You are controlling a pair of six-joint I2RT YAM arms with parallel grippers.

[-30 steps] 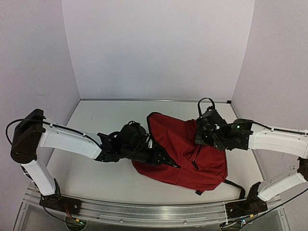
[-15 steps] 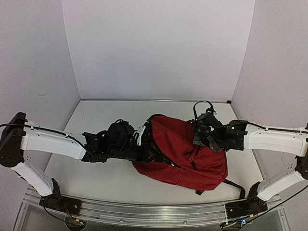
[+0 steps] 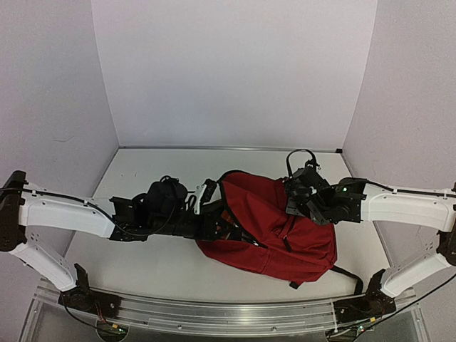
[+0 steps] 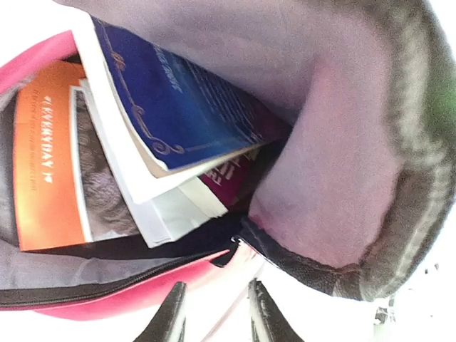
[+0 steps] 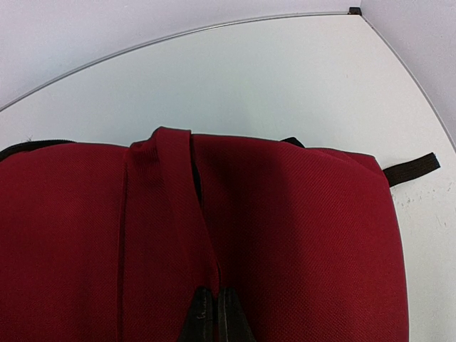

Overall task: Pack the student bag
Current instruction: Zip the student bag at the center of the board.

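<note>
- The left gripper [image 4: 217, 317] has its two fingers apart with nothing between them, just outside the open mouth of the bag [image 3: 278, 228].
- The right gripper [image 5: 214, 317] has its fingers together, pinching a raised fold of the bag's red cloth on top.
- The bag lies on its side on the white table [image 3: 142, 178], between the two arms and right of centre, with its mouth turned towards the left arm.
- Inside, against the grey lining [image 4: 320, 142], an orange book [image 4: 43, 164] lies beside a blue book [image 4: 178, 107]; a dark red cover [image 4: 228, 174] shows under the blue one.
- A black strap [image 5: 412, 168] rests on the table at the bag's far corner.
</note>
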